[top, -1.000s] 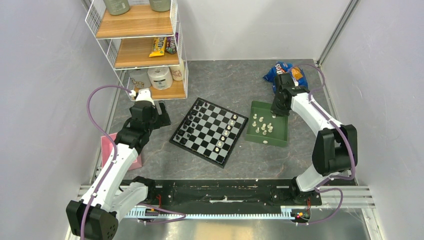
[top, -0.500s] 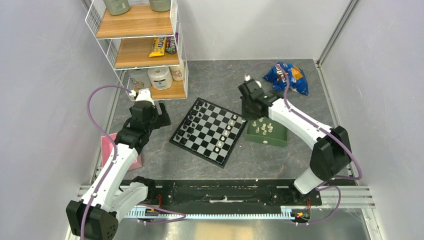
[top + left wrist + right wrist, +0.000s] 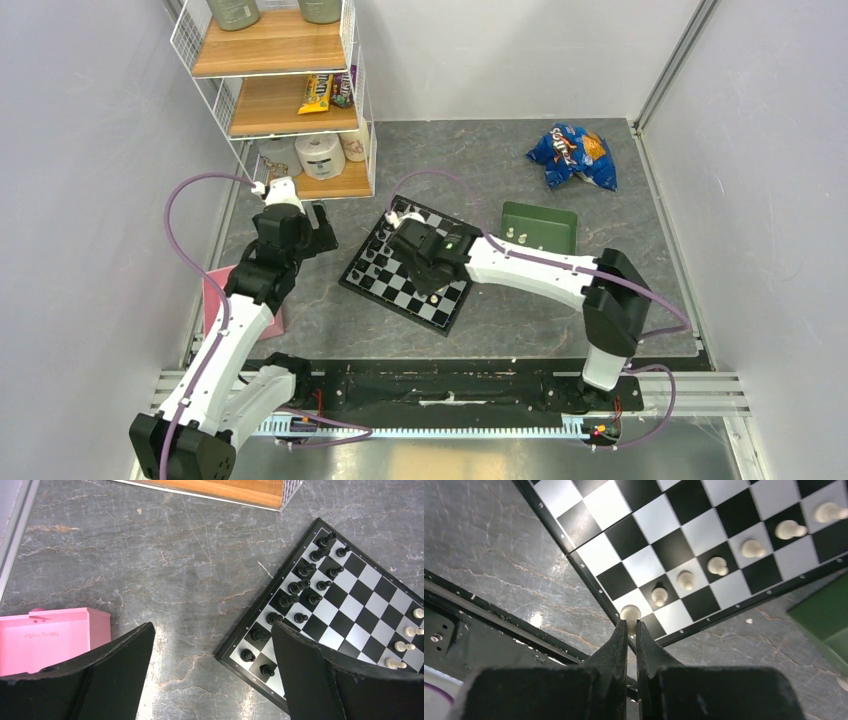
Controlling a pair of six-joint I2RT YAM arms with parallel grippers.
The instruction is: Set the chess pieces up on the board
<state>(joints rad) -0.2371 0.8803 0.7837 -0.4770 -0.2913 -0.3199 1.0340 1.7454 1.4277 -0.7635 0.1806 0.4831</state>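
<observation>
The board (image 3: 372, 270) lies at the table's middle, black pieces along its left side. In the right wrist view my right gripper (image 3: 630, 625) is shut on a cream-white chess piece (image 3: 630, 612), held over the board's (image 3: 664, 520) near corner square. A row of several white chess pieces (image 3: 717, 565) stands along that edge. From above, the right gripper (image 3: 435, 275) hangs over the board's near right part. My left gripper (image 3: 212, 670) stands open over bare table left of the board (image 3: 350, 595), nothing between its fingers (image 3: 120, 665). Black pieces (image 3: 300, 586) fill the board's left rows.
A green tray (image 3: 545, 222) with a few white pieces (image 3: 511, 233) sits right of the board. A blue snack bag (image 3: 572, 155) lies at the back right, a wire shelf (image 3: 290, 90) stands at the back left, and a pink box (image 3: 215, 300) is by the left arm.
My right arm has swung from the green tray across to the board's near side, carrying a white piece. The left arm has hardly moved.
</observation>
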